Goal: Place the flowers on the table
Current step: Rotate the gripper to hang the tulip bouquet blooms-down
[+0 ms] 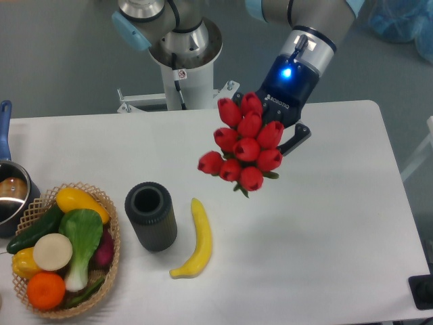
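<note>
You've got the flowers (244, 145) up in the air, over the back half of the table (325, 223) and a little right of its middle. The red buds face the camera in a tight cluster, and only a scrap of green shows at the bottom of the bunch. The pincer (287, 132) sits right behind them, its dark body lit by a blue light, one black finger poking out to the right of the buds. The bunch covers the fingertips, so you can't see how wide they stand, but nothing else carries the flowers, so it has hold of them.

Down on the table, look left of the flowers: a dark cylinder cup (150, 216) stands upright, mouth open to the top. Just beside it, nearer the front edge, a banana (197, 240) lies curved, close to the cup but apart from it. At the front left corner sits a woven basket (113, 227) piled with vegetables and fruit. Behind the basket, at the left edge, a pot (11, 198) with a blue handle is partly cut off.
</note>
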Motion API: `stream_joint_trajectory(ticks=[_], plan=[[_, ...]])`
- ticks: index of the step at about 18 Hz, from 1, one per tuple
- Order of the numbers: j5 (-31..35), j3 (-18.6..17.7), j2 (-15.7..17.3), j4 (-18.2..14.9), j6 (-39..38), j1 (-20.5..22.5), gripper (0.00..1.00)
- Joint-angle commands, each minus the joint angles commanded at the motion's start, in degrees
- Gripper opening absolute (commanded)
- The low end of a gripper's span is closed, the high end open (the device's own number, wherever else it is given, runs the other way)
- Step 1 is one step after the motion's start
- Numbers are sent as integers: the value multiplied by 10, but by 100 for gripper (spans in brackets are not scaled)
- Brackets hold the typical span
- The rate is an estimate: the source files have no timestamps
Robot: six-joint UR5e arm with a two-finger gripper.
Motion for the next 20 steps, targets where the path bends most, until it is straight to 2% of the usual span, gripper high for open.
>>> stream_joint_trajectory(ticks=[8,11,15,20], plan=[[141,-9,-2,2,2,-1,41],[218,-22,-6,0,3,-6,41],[324,-23,-43,-1,3,-32,41],[397,-16,-83,1,2,-49,41]])
